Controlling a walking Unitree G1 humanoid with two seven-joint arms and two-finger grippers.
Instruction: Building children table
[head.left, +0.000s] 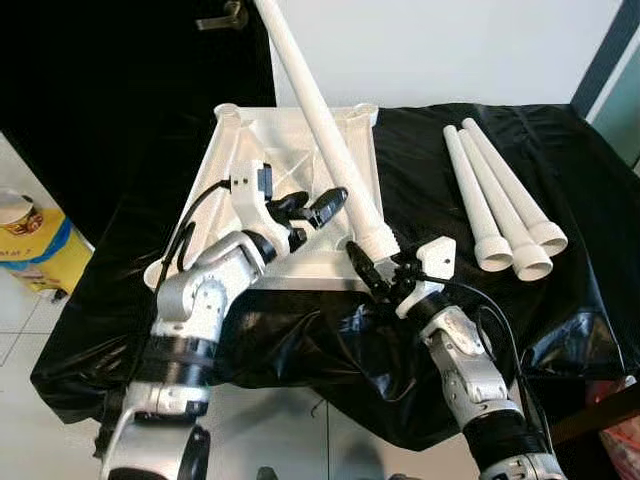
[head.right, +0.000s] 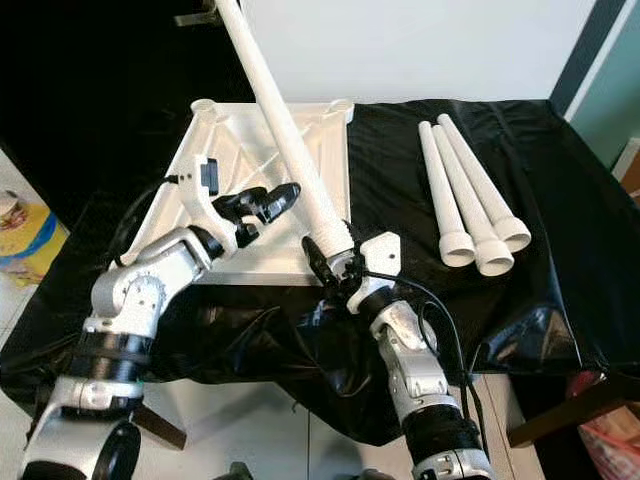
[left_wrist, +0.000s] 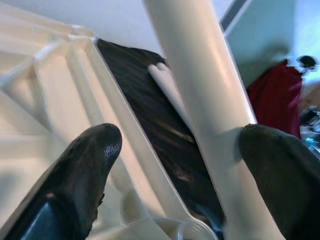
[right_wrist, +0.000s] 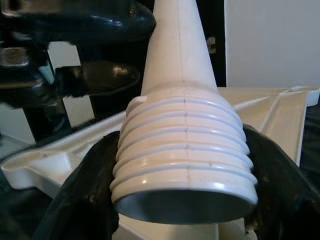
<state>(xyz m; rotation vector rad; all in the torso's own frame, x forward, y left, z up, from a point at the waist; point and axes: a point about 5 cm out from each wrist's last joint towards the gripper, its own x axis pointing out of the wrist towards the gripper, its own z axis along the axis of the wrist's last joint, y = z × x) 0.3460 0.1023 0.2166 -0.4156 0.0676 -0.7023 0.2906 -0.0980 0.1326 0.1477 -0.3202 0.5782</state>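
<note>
Your right gripper (head.left: 378, 268) is clamped on the threaded end of a white table leg (head.left: 325, 140), one black finger on each side of the ridged collar. The leg slants up and away from that grip, over the white tabletop panel (head.left: 250, 150) that lies underside up on the black-covered worktop (head.left: 560, 300), toward its left edge. The threaded end sits just off the panel's near right corner. Your left gripper (head.left: 312, 207) hovers over the panel with its fingers spread; one finger (left_wrist: 280, 170) touches the side of the leg's shaft partway up, the other stands apart over the ribbed panel. Three more legs (head.left: 505, 195) lie side by side near the worktop's right edge, well apart from both grippers.
</note>
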